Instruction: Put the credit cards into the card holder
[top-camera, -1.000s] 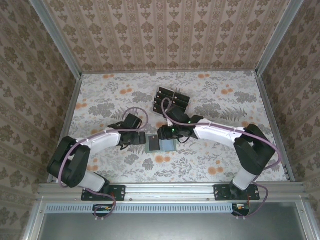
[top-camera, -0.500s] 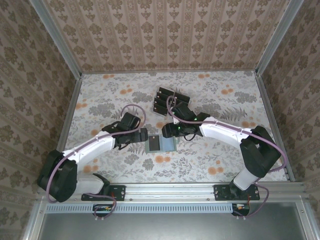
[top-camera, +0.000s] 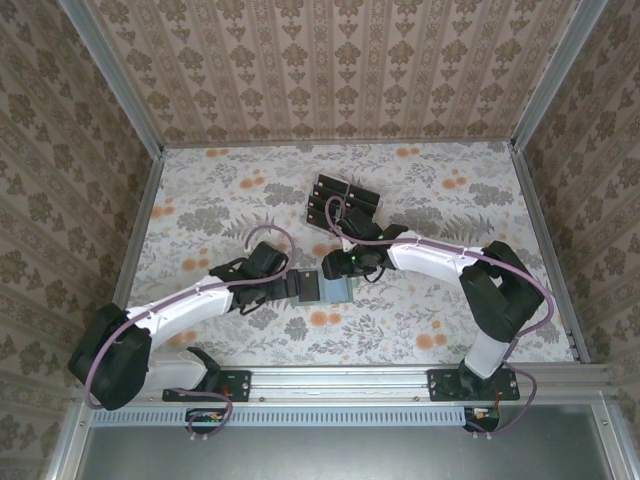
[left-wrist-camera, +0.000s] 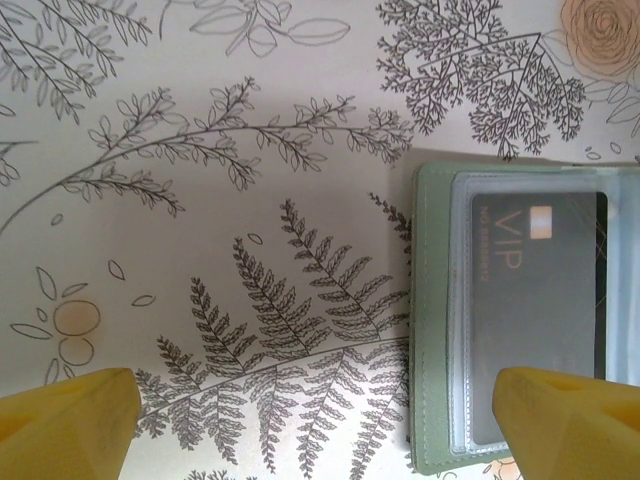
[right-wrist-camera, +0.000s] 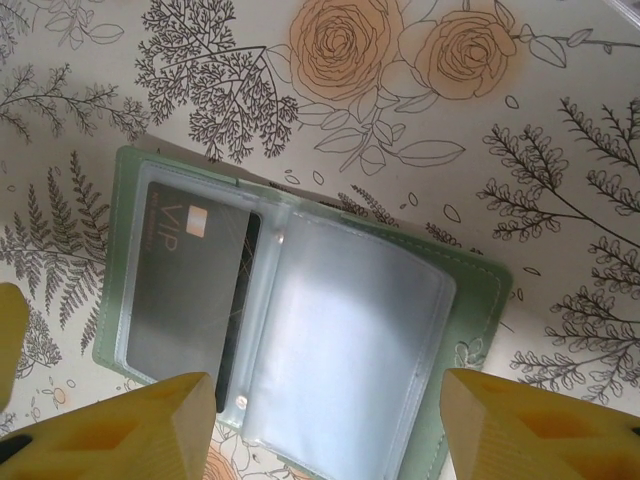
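open card holder (right-wrist-camera: 478, 300) lies flat on the flowered surface (top-camera: 430, 210), near the middle, between the two arms. one dark card (right-wrist-camera: 185, 290), marked vip, sits inside its left clear pocket, not quite fully under the plastic: a strip along its inner edge sticks out. the clear flap (right-wrist-camera: 345, 340) beside it looks empty.

rack (top-camera: 340, 200) of more dark cards stands farther back on the surface, apart from the holder. their count is not readable.

right claw (right-wrist-camera: 330, 435): jaws part open above the holder, holding nothing. left claw (left-wrist-camera: 315, 420): jaws at full spread, empty, one fingertip (left-wrist-camera: 565, 420) over the card in the left pocket and the other over bare surface.

judgement: one card nearly filed, the rest to come. the step in hand looks like working this card the rest of the way in.

to do it well:
- once the card is fully in, lift the right claw straight up so no finger snags the loose flap or drags the holder.
- bring the left claw down on the green border, not on the pocket mouth, so the holder is pinned and the slot is free.
- feed the next card edge-first and flat along the pocket's opening. the thin plastic will likely buckle if pushed at an angle.
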